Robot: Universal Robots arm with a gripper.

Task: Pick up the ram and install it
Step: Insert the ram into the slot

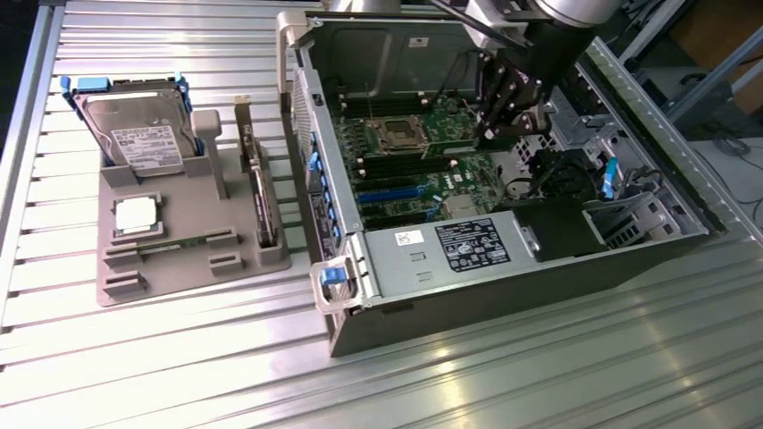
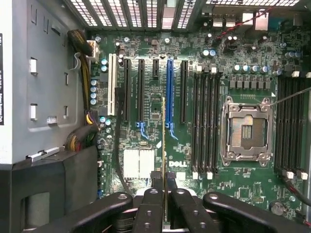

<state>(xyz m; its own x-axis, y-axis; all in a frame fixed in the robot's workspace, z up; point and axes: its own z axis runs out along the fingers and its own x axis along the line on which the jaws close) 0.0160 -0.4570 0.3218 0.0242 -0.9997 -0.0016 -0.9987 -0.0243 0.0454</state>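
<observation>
Ram (image 2: 164, 136) is pinched edge-on between the jaws of the gripper (image 2: 164, 180), reaching out ahead of them inside the open computer case (image 1: 524, 277). Below the jaws lies the motherboard (image 2: 243, 194); its black memory slots (image 2: 205, 121) sit off to one side of them. A risk, judging from this: lowered while misaligned, the stick's edge could strike a slot wall and twist in the pinch

Black, screw-studded linkage tool (image 2: 164, 180)
</observation>
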